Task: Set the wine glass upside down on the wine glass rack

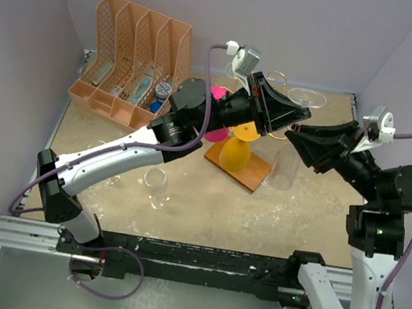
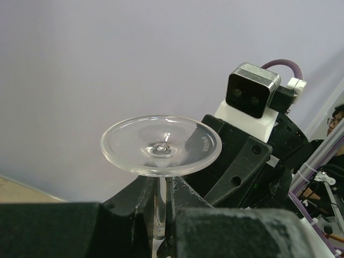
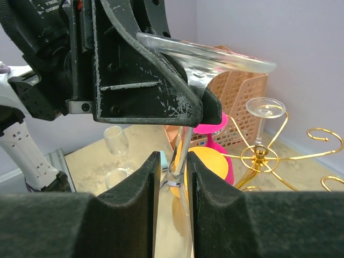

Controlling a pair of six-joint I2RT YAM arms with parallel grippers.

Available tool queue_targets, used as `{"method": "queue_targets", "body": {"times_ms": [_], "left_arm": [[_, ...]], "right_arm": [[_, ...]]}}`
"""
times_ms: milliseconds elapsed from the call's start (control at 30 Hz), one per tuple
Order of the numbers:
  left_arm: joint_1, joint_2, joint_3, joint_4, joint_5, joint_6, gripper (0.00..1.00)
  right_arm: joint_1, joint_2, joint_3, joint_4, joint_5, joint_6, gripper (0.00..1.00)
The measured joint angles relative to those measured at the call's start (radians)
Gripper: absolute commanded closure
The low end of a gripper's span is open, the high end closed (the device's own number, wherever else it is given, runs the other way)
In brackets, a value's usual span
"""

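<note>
- Lilac walls all round, a sandy table (image 1: 204,217) underneath, and everything is being done in mid-air above it.
- Left gripper (image 2: 159,188): its fingers are clamped on the stem of the wine glass (image 2: 161,145), right under the foot. The glass is already flipped, foot up and bowl hanging down.
- Right gripper (image 3: 173,183): its fingers are parked either side of the same stem, lower down. Whether it's actually pinched can't be told. A sliver of gap seems to be left on one side.
- Just beyond, the wine glass rack (image 3: 259,156) can be seen, with a clear glass (image 3: 264,107), an orange glass (image 1: 235,153) and a pink glass (image 3: 212,126) already hung on it.
- What could go wrong (guesswork):
  - If the left is let go before the right is properly closed, the glass gets dropped onto the table.
  - With one thin stem shared by two grippers, it could be snapped by any sideways tug.
  - The bowl could also be knocked into the hung glasses on the way in.
</note>
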State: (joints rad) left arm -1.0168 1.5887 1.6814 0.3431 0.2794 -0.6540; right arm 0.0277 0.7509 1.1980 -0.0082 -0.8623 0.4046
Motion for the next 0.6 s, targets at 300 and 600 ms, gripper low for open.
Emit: {"method": "queue_targets", "body": {"times_ms": [300, 600], "left_arm": [[0.000, 0.000, -0.006, 0.015, 0.005, -0.003, 0.93], [-0.014, -0.019, -0.021, 0.013, -0.017, -0.014, 0.51]], "right_arm": [[-0.001, 0.013, -0.016, 0.049, -0.015, 0.055, 1.00], [-0.001, -0.035, -0.051, 0.066, 0.088, 0.055, 1.00]]}}
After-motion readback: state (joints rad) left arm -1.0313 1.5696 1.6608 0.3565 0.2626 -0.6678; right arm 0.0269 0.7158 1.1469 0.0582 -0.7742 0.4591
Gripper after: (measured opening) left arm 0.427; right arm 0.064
